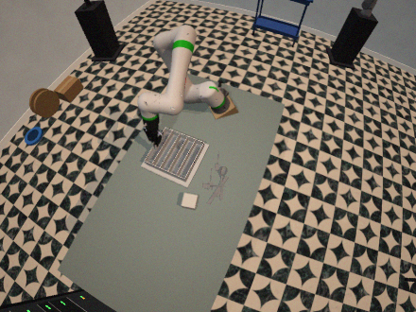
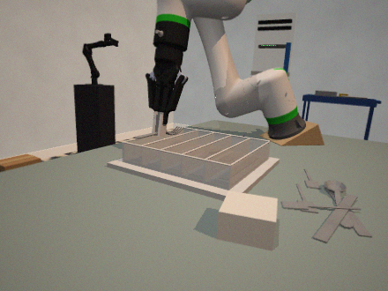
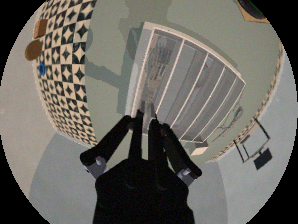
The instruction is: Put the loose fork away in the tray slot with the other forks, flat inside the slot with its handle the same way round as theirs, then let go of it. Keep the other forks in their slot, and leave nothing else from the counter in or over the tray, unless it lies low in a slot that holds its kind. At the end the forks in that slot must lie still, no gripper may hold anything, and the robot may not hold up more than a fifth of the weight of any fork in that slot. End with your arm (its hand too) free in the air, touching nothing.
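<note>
The slotted cutlery tray (image 1: 179,153) sits on the green counter and also shows in the exterior view (image 2: 196,154) and the wrist view (image 3: 189,90). My gripper (image 2: 162,115) is shut on the loose fork (image 2: 167,129) and holds it by its middle, just above the tray's far-left slot, at rim height. The fork lies about level, with its tines (image 2: 177,130) pointing over the slot's far end. In the overhead view the gripper (image 1: 155,138) is at the tray's left edge. In the wrist view the fingers are close together over the leftmost slot, where grey cutlery (image 3: 158,63) shows faintly.
A pile of loose grey cutlery (image 1: 216,182) lies right of the tray, and also shows in the exterior view (image 2: 331,207). A white box (image 1: 189,200) (image 2: 248,219) stands in front of the tray. The arm's base (image 1: 222,105) is behind the tray.
</note>
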Robot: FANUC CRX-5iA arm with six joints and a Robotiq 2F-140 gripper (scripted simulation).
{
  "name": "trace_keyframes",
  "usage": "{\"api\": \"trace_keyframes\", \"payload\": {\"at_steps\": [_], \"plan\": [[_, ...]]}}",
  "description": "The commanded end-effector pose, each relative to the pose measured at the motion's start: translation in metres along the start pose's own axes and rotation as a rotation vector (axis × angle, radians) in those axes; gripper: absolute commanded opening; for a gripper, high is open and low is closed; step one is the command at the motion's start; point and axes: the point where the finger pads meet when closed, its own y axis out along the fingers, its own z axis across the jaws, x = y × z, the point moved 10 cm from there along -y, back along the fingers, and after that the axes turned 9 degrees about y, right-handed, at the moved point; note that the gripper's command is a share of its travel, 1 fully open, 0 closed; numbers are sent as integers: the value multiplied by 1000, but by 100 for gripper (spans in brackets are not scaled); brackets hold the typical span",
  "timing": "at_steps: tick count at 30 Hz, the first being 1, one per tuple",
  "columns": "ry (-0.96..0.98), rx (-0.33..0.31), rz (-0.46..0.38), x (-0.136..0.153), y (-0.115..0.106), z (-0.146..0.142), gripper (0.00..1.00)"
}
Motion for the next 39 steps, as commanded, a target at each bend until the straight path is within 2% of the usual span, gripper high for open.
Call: {"api": "trace_keyframes", "payload": {"at_steps": [1, 13, 39], "plan": [[0, 0, -1, -1, 8, 0, 3], [0, 0, -1, -5, 30, -1, 3], [0, 0, -1, -6, 35, -1, 3]]}}
